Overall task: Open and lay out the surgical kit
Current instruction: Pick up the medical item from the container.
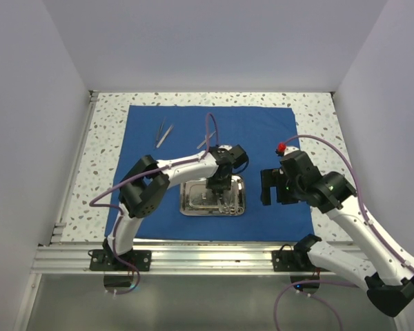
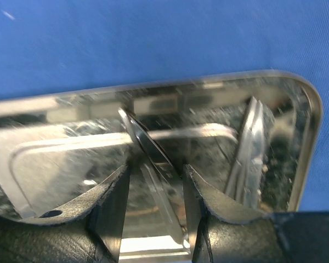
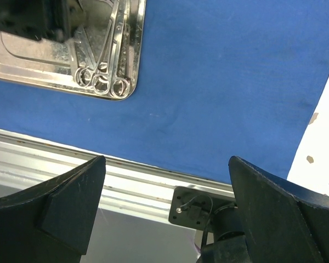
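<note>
Blue cloth (image 1: 262, 138) lies flat on the speckled tabletop (image 1: 103, 138), with the steel tray (image 1: 190, 205) near its front edge and two tweezers (image 1: 164, 132) loose on the cloth farther back. Left pincer (image 2: 156, 178) is down in the tray, its fingers straddling a thin silver instrument (image 2: 145, 142) whose tip tilts up; can't tell if it's clamped or just bracketed. Ring-handled forceps (image 3: 101, 82) lie along the tray's right side, and the right pincer (image 3: 167, 203) is released wide, holding nothing, over cloth right of the tray.
</note>
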You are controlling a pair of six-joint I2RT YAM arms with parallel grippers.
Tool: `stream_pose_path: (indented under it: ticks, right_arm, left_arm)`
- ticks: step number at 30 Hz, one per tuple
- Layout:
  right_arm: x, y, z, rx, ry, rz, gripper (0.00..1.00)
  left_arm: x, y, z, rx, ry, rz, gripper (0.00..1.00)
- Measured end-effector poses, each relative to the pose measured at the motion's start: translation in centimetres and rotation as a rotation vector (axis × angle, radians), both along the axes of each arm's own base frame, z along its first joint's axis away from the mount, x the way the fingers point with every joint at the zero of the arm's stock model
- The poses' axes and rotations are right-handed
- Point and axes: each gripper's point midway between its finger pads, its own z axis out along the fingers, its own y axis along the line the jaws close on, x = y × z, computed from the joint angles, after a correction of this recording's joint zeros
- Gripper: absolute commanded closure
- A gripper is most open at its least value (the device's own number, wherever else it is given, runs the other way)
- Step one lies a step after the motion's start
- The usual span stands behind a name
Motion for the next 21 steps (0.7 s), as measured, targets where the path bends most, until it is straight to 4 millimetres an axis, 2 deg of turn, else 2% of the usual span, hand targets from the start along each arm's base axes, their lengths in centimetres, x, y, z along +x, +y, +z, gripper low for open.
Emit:
stream_pose_path:
  ticks: [11, 19, 21]
  right_arm:
    - [0.5, 0.3, -1.0, -0.027, 0.044, -0.004, 0.02]
    - [0.7, 0.5, -1.4, -0.037, 0.064, -0.01, 0.02]
    - [0.7, 0.5, -1.5, -0.04, 0.068, -0.011, 0.02]
  left_arm:
    - [4.6, 2.5, -0.3, -0.018, -0.021, 0.07, 0.61]
    - [4.6, 2.8, -0.4, -0.019, 0.006, 0.046, 0.75]
    - [4.6, 2.9, -0.5, -0.022, 0.01, 0.045, 0.76]
